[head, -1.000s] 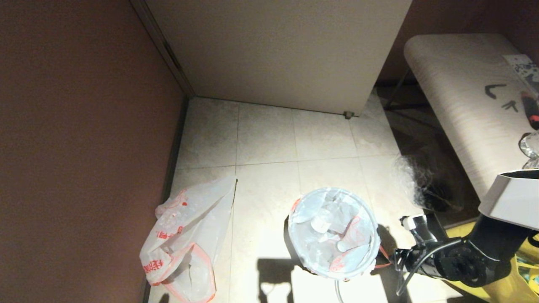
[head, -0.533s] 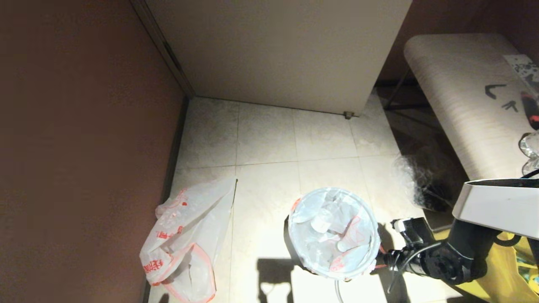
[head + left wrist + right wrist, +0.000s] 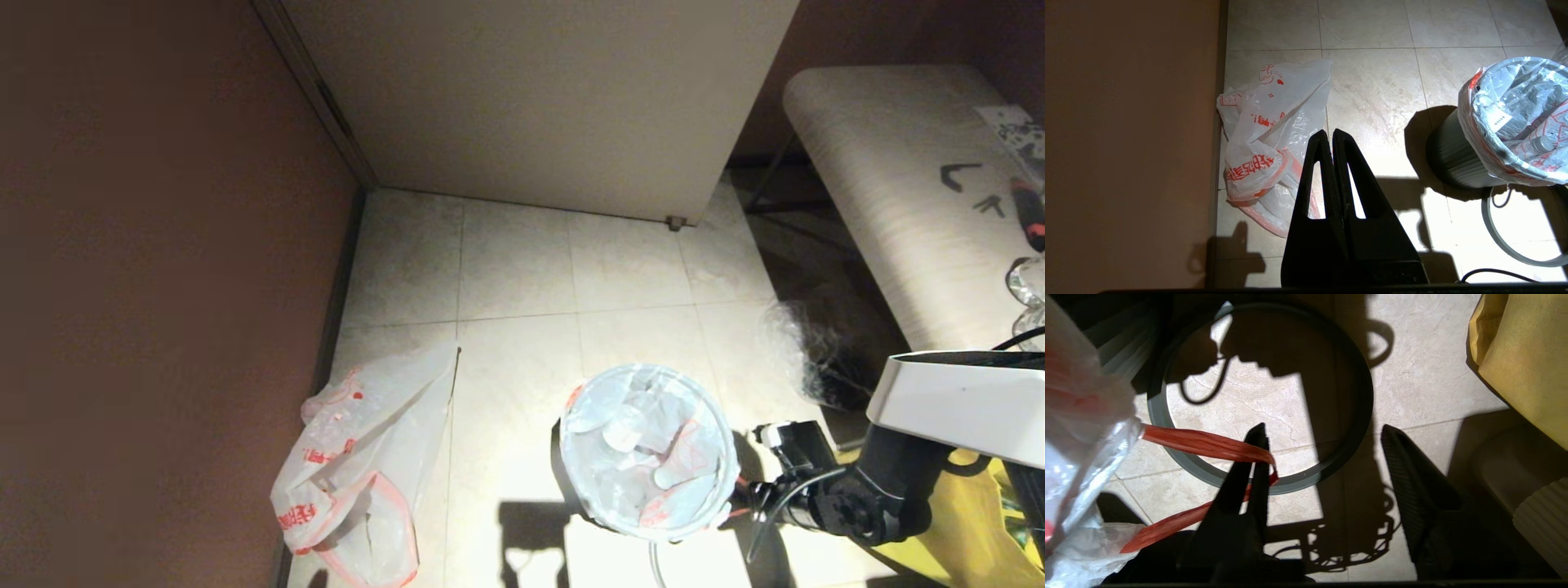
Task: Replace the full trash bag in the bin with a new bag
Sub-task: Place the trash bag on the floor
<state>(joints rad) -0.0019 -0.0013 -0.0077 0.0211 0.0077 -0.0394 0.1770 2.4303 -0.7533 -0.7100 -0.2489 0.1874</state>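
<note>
A tiled floor [image 3: 522, 269] ran between a dark red wall and a pale door, with a worktop [image 3: 898, 188] at the right. The new bag [image 3: 359, 465] lay limp and flat on the floor by the wall, probably set there ready for lining. The bin [image 3: 563, 465] stood near the middle of the floor, and the full bag [image 3: 645, 449] sat in it with its edge folded over the rim and bottles showing through. The grey ring [image 3: 1167, 428] lay loose on the floor beside the bin, likely taken off so the bag could lift free. The right hand [image 3: 1323, 437] was low beside the bin, spread wide, with the bag's red handle [image 3: 1204, 443] draped across one finger, not gripped. The left hand [image 3: 1332, 136] hung above the floor, pressed closed and empty, between the two bags.
</note>
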